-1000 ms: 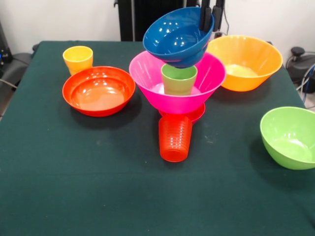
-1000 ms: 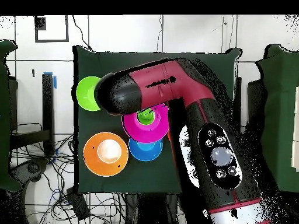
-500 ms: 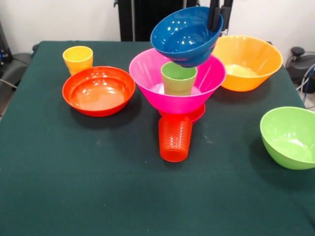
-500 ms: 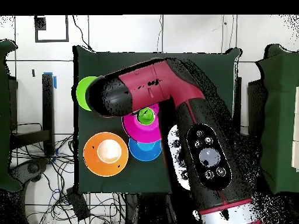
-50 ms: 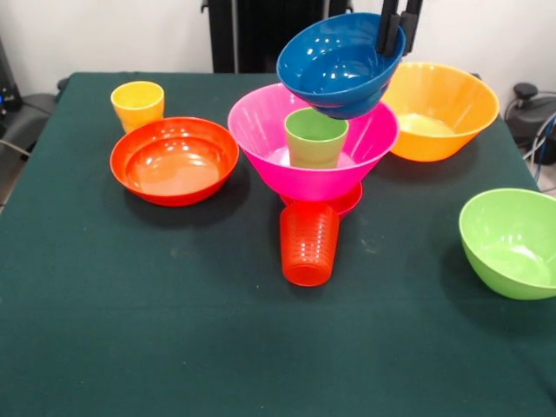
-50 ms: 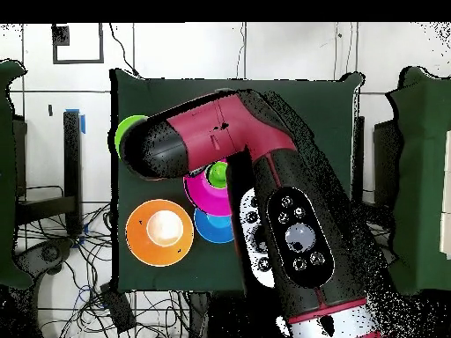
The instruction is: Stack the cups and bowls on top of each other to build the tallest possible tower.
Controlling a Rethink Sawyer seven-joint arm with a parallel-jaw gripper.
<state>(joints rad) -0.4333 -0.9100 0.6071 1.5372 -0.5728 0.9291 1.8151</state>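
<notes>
My gripper [image 5: 393, 42] comes down at the top and is shut on the far rim of the medium blue bowl [image 5: 337, 62]. The bowl hangs tilted just above the back right rim of the large pink bowl [image 5: 314, 165]. A light green cup [image 5: 315, 139] stands inside the pink bowl, and a small red bowl [image 5: 348, 201] shows beneath it. The ribbed orange-red cup [image 5: 309, 244] stands in front of this tower. In the overhead view the arm [image 6: 264, 185] covers most of the pink bowl [image 6: 197, 191]; another blue bowl [image 6: 211, 229] shows beside it.
A yellow cup [image 5: 137, 103] and the wide red-orange bowl [image 5: 174, 161] sit at the left. The large yellow-orange bowl [image 5: 437, 109] is at the back right, close to the held bowl. A lime green bowl [image 5: 512, 242] sits at the right edge.
In the front view my gripper has carried the blue bowl to the right, off the middle of the pink bowl. The other things have not moved.
</notes>
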